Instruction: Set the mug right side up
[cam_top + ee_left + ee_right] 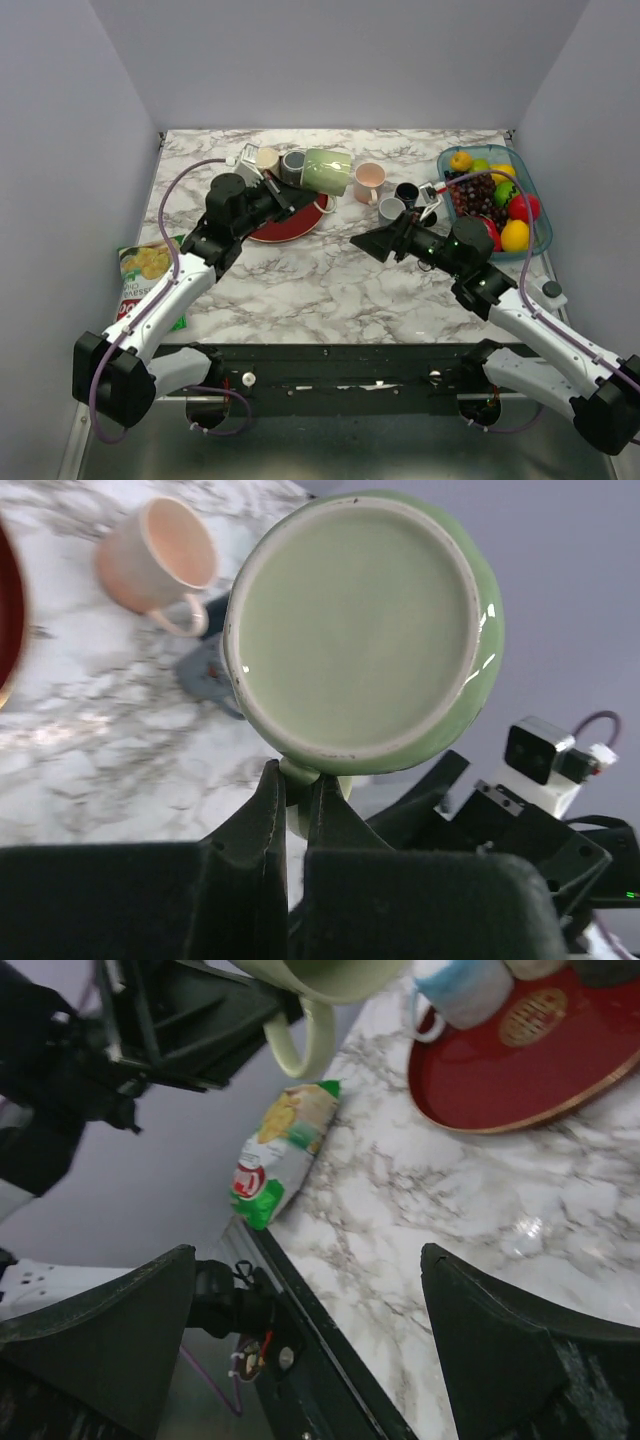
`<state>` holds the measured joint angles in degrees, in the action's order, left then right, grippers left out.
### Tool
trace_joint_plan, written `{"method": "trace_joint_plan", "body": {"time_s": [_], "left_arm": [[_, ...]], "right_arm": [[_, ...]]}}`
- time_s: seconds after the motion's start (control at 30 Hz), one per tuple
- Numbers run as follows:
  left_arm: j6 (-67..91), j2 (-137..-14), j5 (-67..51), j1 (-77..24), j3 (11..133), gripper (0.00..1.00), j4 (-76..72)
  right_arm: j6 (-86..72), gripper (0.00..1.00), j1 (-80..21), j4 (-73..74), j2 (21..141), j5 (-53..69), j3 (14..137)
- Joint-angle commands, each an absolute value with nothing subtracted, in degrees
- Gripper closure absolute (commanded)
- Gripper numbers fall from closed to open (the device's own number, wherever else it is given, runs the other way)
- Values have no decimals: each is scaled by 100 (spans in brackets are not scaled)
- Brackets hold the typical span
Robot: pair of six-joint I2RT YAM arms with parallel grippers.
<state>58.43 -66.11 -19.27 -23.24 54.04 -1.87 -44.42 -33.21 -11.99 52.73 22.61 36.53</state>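
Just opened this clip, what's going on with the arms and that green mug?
The left gripper is shut on the handle of the green mug and holds it near the red plate, apparently raised off the marble table. The mug lies tipped on its side with its base toward the left wrist camera, not yet upright. The right gripper hovers mid-table, fingers wide open and empty.

Mugs: at least seven, namely one green mug (327,171), one cream mug (267,158), one dark mug (293,164), one pink mug (369,179), one black mug (407,192), one grey mug (391,209), one blue-and-white mug. One plate (300,228), one snack bag (150,270), one tub (535,188). In the tub: one grape bunch (475,192); the other fruit (515,235) sit too crowded for a firm count.
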Motion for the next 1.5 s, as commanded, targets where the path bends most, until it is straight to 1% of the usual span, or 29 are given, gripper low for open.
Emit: {"method": "trace_joint_plan", "body": {"time_s": [0.0, 0.1, 0.23, 0.33, 0.5, 0.7, 0.83, 0.97, 1.0, 1.1, 1.13, 1.2, 1.23, 1.27, 1.37, 1.4, 1.47], "left_arm": [[7400, -6074, -1637, -2750, 5124, 100, -2082], [7471, -5784, -1319, -3032, 5045, 100, -2144], [7225, -5494, -810, -3304, 5316, 100, -1750], [7154, -5405, -773, -3419, 5422, 100, -1600], [7163, -5431, -852, -3559, 5493, 100, -1529], [7137, -5511, -721, -3779, 5590, 100, -1643], [7102, -5607, -817, -3893, 5738, 100, -1705], [7049, -5713, -888, -3981, 5810, 100, -1758], [7031, -5713, -879, -3990, 5818, 100, -1767], [7022, -5722, -879, -4025, 5801, 100, -1801], [7014, -5722, -879, -4034, 5775, 100, -1819], [6996, -5704, -888, -4034, 5757, 100, -1819], [6987, -5704, -888, -4034, 5739, 100, -1819], [6961, -5695, -879, -4043, 5739, 100, -1819], [6865, -5686, -888, -4043, 5748, 100, -1793], [6777, -5687, -914, -4043, 5757, 95, -1784], [6628, -5669, -984, -4043, 5783, 73, -1784]], "right_arm": [[-4711, 0, -3760, -2854, 5256, 2172, 3779], [-4843, 0, -3884, -3338, 5466, 1925, 3805], [-4886, 1, -3972, -3479, 5827, 1714, 4104], [-4930, 2, -4095, -3700, 6029, 1574, 4254], [-4904, 7, -4236, -4165, 6126, 1450, 4350], [-4729, 9, -4263, -4018, 6135, 1450, 4702], [-4877, 18, -4263, -3779, 6047, 1178, 4755], [-4922, 24, -4263, -3630, 6020, 1055, 4781], [-4922, 27, -4263, -3586, 6047, 1037, 4807], [-4948, 44, -4263, -3472, 6108, 994, 4878], [-4966, 58, -4263, -3446, 6117, 976, 4887], [-4983, 76, -4263, -3358, 6126, 862, 4887], [-4975, 96, -4263, -3331, 6091, 827, 4878], [-4966, 99, -4263, -3305, 6082, 809, 4869], [-4861, 99, -4263, -3147, 6012, 695, 4869], [-4826, 100, -4263, -3016, 5977, 633, 4869], [-4677, 99, -4271, -2840, 5863, 432, 4869]]}}
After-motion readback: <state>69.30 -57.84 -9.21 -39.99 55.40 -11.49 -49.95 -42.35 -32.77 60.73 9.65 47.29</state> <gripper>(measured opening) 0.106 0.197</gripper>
